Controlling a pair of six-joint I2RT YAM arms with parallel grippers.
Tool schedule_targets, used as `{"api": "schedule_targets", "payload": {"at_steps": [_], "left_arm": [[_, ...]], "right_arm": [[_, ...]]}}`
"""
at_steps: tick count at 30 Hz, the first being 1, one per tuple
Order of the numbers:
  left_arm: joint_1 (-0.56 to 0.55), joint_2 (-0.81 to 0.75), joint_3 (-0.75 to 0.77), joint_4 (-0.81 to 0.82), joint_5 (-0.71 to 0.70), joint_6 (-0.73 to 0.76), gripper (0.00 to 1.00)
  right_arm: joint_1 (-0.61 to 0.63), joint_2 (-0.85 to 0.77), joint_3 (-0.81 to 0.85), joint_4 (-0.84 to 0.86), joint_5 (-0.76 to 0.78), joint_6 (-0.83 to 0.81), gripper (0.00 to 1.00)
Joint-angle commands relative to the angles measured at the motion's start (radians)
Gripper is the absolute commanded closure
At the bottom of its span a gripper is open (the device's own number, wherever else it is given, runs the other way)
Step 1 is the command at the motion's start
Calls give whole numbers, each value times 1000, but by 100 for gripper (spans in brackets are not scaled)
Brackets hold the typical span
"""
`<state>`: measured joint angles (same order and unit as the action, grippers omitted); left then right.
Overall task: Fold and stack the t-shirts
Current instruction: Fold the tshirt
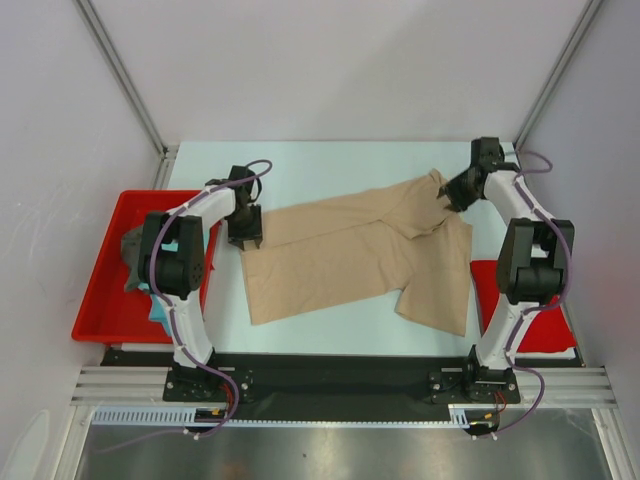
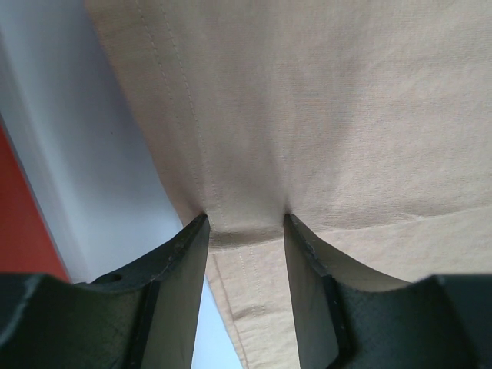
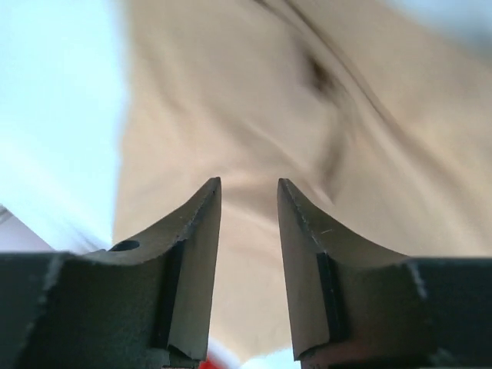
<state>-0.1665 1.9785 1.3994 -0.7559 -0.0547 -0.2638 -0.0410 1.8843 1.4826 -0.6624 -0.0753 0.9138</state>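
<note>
The left fingers [image 2: 181, 261] stand apart, their tips down on the stitched hem of the large tan-beige cloth short-sleeved t-shirt [image 2: 330, 115], with a strip of hem lying flat between them and not pinched. The right fingers [image 3: 192, 231] are also parted, with nothing between them. They hang over a rumpled part of the same shirt at its far right corner, though that view is blurred.

The tan shirt lies mid-table, half spread and creased, with one sleeve reaching toward the near right. The pale table [image 1: 330, 165] shows bare along its far side.

As I judge it, neither arm has a hold, so the fold could go askew. If the left fingers close here, they may catch only the top layer or push the hem into a ridge. On the right, the bunched cloth could be dragged along with the fingers and undo the layout.

There are three t-shirts. Besides the tan one, a teal cloth t-shirt [image 1: 158, 312] and a dark grey cloth t-shirt [image 1: 133, 262] sit crumpled in the single red plastic tray [image 1: 100, 310] on the left. One flat red mat [image 1: 545, 330] lies on the right.
</note>
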Motion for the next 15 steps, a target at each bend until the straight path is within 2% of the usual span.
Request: {"api": "schedule_targets", "payload": {"at_steps": [1,2,4,6,9,15], "left_arm": [[5,-21,16,21,15,20,51],[7,-12,29,18,18,20,51],[5,-6,41,15,24,20,51],[5,0,56,15,33,20,51],[5,16,85,4,39,24,51],[5,72,153,-20,47,25,51]], "right_arm": [[0,109,195,214,31,-285,60],[0,166,267,195,29,-317,58],[-3,323,491,153,11,-413,48],[-2,459,694,80,19,-467,43],[-2,565,852,24,-15,-530,37],[-2,569,795,101,-58,-556,36]]}}
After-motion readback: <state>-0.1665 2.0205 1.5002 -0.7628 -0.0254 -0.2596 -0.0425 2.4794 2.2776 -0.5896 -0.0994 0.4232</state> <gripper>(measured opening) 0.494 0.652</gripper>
